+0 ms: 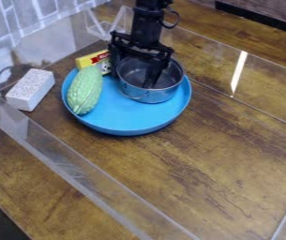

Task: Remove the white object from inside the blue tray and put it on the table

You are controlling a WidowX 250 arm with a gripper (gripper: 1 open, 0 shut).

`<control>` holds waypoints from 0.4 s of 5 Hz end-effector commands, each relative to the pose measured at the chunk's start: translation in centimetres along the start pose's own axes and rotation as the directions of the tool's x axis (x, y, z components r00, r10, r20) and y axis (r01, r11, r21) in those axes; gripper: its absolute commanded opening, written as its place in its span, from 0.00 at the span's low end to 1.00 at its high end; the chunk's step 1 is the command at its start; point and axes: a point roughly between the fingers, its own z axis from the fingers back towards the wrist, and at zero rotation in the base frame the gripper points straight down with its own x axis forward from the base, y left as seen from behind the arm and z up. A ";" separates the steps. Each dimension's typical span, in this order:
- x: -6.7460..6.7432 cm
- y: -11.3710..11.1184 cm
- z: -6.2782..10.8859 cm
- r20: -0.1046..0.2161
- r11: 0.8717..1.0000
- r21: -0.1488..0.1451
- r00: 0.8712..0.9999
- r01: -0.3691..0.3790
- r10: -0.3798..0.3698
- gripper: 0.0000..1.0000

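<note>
The black jaws (142, 47) reach down over the steel bowl (150, 79) in the blue tray (127, 114); whether they are open or hold anything, I cannot tell. The green corn-like object (85, 89) lies on the tray's left side. A white block (30, 90) rests left of the tray, on the surface (214, 159). Any white object inside the tray is indistinct.

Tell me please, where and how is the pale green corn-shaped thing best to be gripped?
I would grip the pale green corn-shaped thing across its narrow middle, coming from above, one finger on each long side. It is long and lies on the blue tray; the steel bowl stands close on one side.
</note>
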 end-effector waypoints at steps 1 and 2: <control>0.3 -3.4 0.3 0.035 0.999 0.003 0.999 0.035 -0.036 1.00; 0.4 -3.6 0.4 0.040 0.999 0.001 0.999 0.037 -0.037 1.00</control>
